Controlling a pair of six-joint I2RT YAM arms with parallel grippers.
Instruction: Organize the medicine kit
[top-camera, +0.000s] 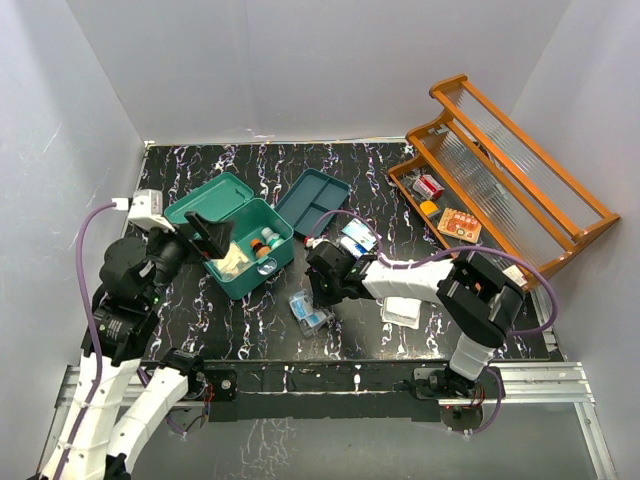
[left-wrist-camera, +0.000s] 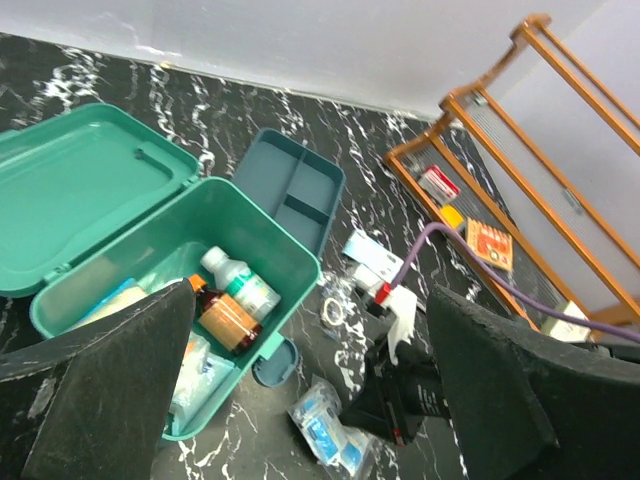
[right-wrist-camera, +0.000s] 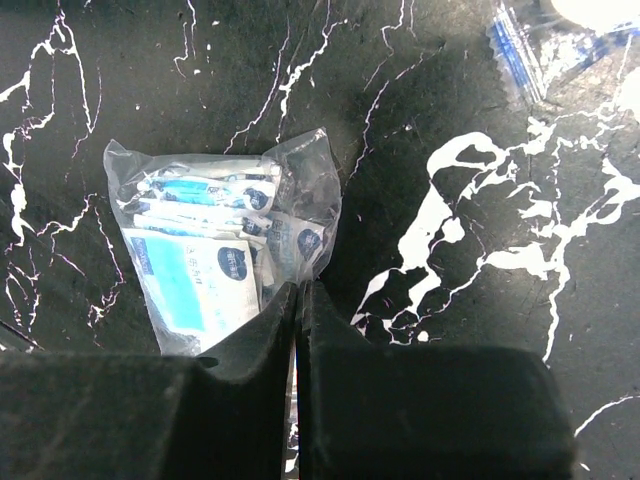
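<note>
The medicine kit (top-camera: 252, 282) is seen left of centre in the top view, standing on the black marbled counter (top-camera: 200, 165) with its lid (top-camera: 205, 198) thrown back toward the upper left. Inside it, a white bottle (left-wrist-camera: 240, 285) and an amber bottle (left-wrist-camera: 225, 318) are seen lying side by side, with pale packets (left-wrist-camera: 110, 300) beside them toward the left of the wrist view. The left gripper (top-camera: 210, 235) is held above the kit's left part, its jaws spread fully apart and nothing held between them; in its own view the two dark fingers (left-wrist-camera: 100, 390) fill the lower corners. A dark-teal tray (top-camera: 312, 200) is set just to the upper right of the kit. The right gripper (top-camera: 322, 290) is lowered to the counter at centre frame, just right of the kit, and its jaws are pressed together. In the right wrist view the tips are met at the lower edge of a clear bag (right-wrist-camera: 220, 250) of blue-and-white sachets lying flat on the counter; whether the film is pinched cannot be told. An orange rack (top-camera: 510, 170) is placed at the upper right, with a red-and-white box (top-camera: 428, 186) and an orange card (top-camera: 459, 226) at its lower end. A flat white packet (top-camera: 403, 312) lies on the counter below the right arm.
</note>
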